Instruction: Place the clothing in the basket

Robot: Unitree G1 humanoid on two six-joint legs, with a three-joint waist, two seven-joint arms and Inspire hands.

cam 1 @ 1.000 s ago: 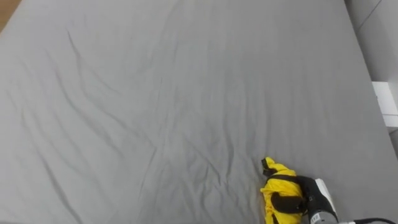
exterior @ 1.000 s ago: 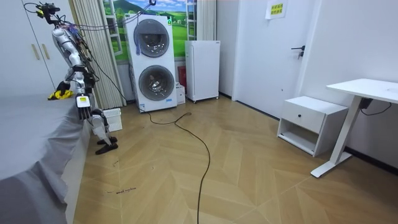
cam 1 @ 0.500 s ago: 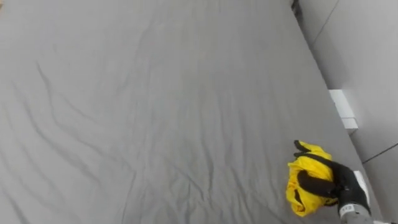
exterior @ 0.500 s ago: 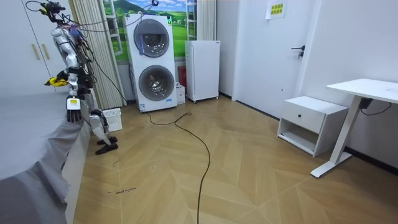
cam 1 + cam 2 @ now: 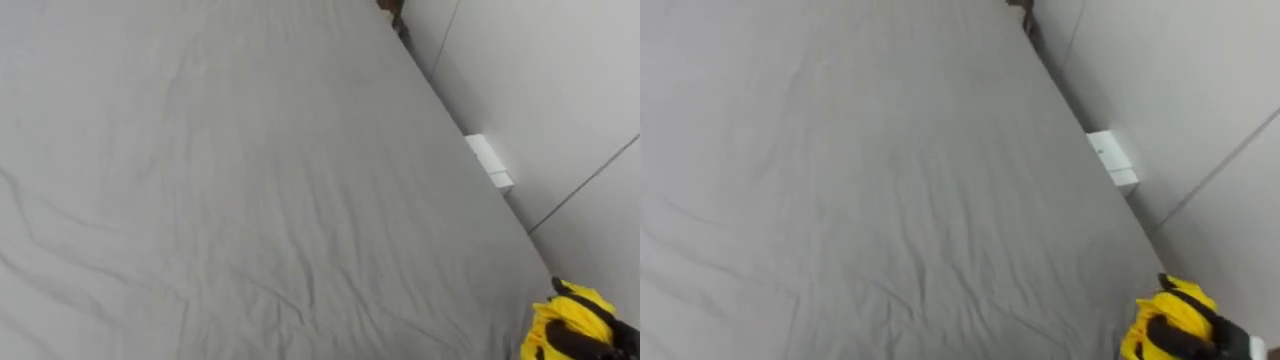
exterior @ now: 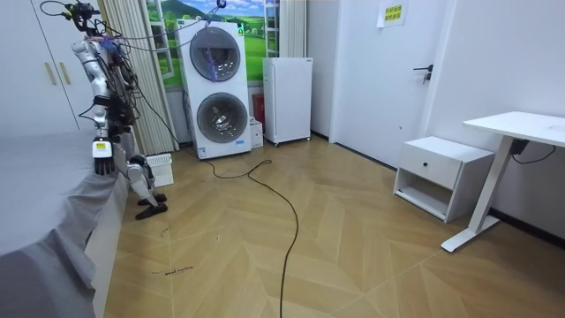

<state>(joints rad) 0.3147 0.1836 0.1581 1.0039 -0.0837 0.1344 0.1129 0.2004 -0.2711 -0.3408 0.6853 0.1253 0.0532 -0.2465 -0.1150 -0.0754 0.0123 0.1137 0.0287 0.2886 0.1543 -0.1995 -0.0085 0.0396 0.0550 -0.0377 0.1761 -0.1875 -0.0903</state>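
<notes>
Right edge of bed [image 5: 250, 180]: clothes [image 5: 568, 318]

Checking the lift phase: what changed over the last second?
The right robot hand, still shut on the bunched yellow garment, raised it from the grey bed sheet and carried it right, to the bed's edge; the head camera turned right too. The left robot hand still hangs at its side.

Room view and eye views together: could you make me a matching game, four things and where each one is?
1 yellow garment
2 grey sheet
3 stacked washers
4 low drawer unit

a beside the desk
b next to the white fridge
c in the right hand
d covering the bed

Pairs: 1-c, 2-d, 3-b, 4-a
</notes>
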